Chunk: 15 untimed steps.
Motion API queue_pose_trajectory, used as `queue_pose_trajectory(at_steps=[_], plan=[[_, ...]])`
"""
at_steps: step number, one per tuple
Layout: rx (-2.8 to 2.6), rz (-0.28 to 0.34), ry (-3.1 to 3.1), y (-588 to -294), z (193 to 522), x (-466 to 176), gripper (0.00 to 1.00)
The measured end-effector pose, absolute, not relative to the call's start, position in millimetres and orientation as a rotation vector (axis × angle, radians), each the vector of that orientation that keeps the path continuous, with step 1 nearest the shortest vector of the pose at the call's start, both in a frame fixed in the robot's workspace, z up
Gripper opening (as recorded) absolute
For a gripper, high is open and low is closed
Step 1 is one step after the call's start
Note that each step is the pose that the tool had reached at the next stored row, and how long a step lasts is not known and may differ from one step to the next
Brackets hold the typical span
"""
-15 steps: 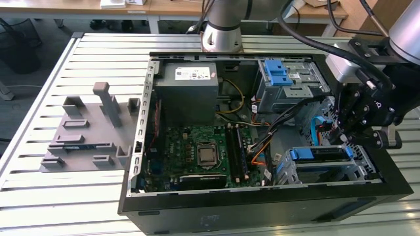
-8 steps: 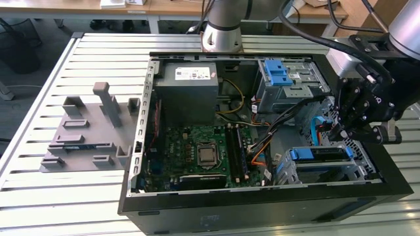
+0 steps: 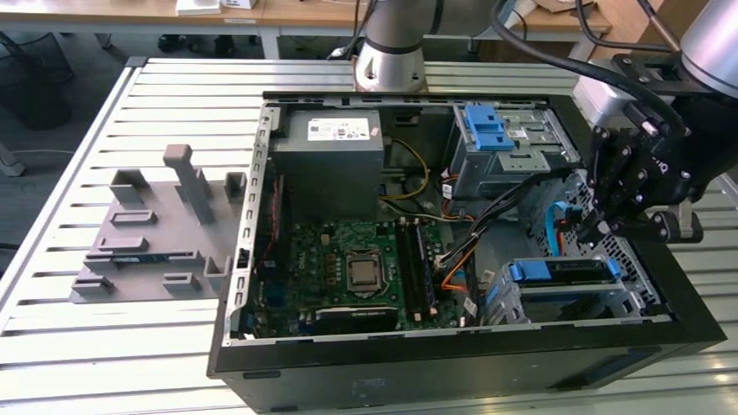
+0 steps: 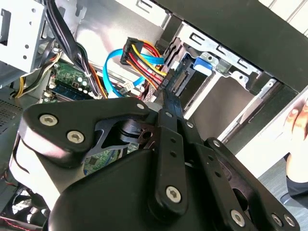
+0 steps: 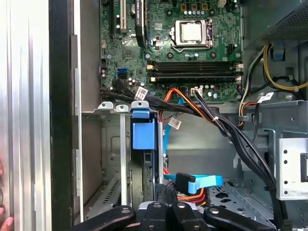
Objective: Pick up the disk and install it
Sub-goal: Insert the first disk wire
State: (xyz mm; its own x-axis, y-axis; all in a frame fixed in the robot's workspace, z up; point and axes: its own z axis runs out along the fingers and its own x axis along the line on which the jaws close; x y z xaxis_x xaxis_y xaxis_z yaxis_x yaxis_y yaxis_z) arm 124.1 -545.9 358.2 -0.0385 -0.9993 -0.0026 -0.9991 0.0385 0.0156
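From where I stood, the disk [image 3: 562, 271] sat inside the open computer case [image 3: 461, 367]. It was slotted on edge into the drive cage [image 5: 113, 144] beside the motherboard [image 3: 346, 259], and it looked to me already seated. Its long axis ran straight away from the motherboard toward the case wall, with the blue bracket end nearest the board.

The gripper [image 3: 596, 232] hung over the end farther from the motherboard, just beside the disk's edge, down among the blue data cable [image 4: 113, 62] and the coloured power leads. Its fingers [image 4: 169, 120] were drawn together into one narrow point. Whether they pinched anything at the tip, I could not tell.

The case lay on a slatted metal table [image 3: 69, 363], and a person's hand [image 4: 299, 120] rested outside the long wall beside the drive cage.
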Motion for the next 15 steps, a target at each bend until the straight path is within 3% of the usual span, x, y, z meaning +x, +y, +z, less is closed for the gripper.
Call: queue_pose_trajectory(at_steps=[15], plan=[[2.172, -0.02, -2.257, -545.0, 358.3, 129.7, 0.11]])
